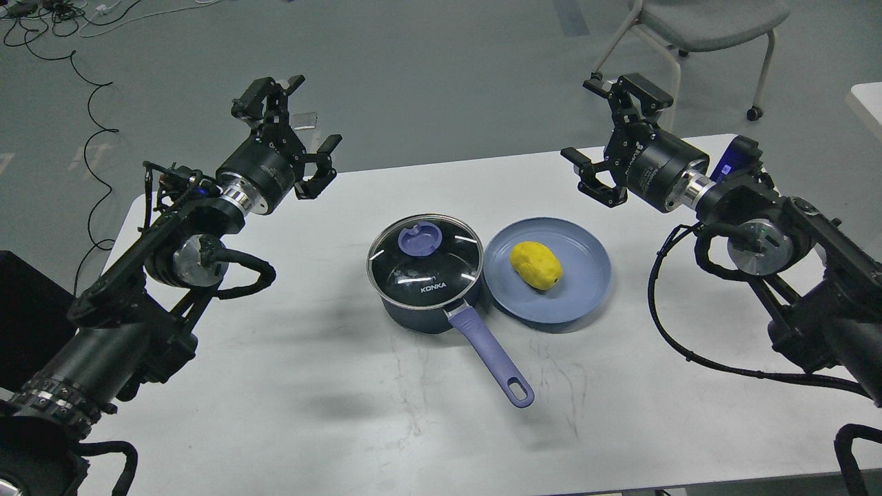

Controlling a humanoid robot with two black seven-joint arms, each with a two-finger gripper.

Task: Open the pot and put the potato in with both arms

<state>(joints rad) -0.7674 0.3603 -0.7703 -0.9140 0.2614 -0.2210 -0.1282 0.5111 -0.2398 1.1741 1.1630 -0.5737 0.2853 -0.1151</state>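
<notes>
Landmark: pot [422, 289], dark navy saucepan, centre of the white table [289, 413]. Its lavender handle [490, 355] runs from the pot toward the near edge, slightly right. Glass lid [424, 260] is seated on the pot, purple knob [420, 239] on top; pot closed. Blue plate [592, 289] touches the pot's right side or sits just beside it; potato [536, 265] lies on it, bright yellow, untouched. Left gripper [298, 118] hangs up and left of the pot, beyond it, fingers spread wide, empty. Right gripper [592, 131] hangs up and right, beyond the plate, fingers also wide, empty. Judgement: task not begun; lid removal is the step in hand. Next move likely calls for one gripper descending onto the knob and lifting straight, the other taking the potato.
</notes>
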